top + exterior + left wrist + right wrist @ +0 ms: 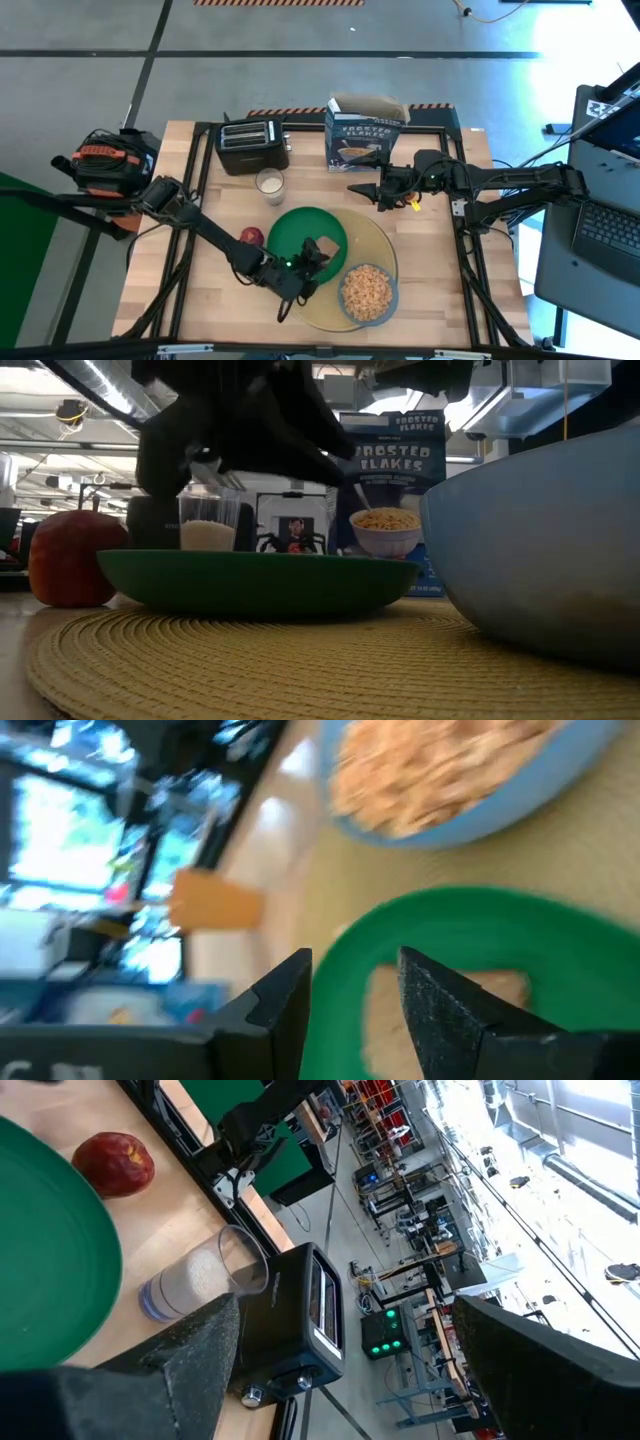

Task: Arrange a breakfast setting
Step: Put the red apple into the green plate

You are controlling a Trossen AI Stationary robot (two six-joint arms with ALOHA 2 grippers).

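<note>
- You have one wooden table [200, 290] filling the centre of the high view, with two dark arms reaching in, one from each side.
- One large round yellow mat [385, 245] lies at lower centre of that view; in the low view its woven surface [250, 660] fills the bottom of the frame.
- One blue cereal box [362, 142] stands at upper centre, open at the top, well apart from the mat.
- One black toaster [252, 146] sits at upper left of centre, beside the box.
- One green plate [300, 232] rests on the mat's left part, overlapping its edge.
- One blue-grey bowl [367, 293] full of cereal sits on the mat at lower right of the plate, just beside it.
- One toast slice [328, 246] lies on the plate's right part.
- One milk glass [269, 184] stands between toaster and plate.
- One red apple [251, 236] sits just left of the plate.
- Your left gripper [310, 264] hangs over the plate's lower right edge, next to the toast; in the left wrist view its fingers [440, 1010] are spread apart with nothing between them.
- Your right gripper [366, 190] hovers at centre right, below the cereal box, its two fingers spread wide and empty.
</note>
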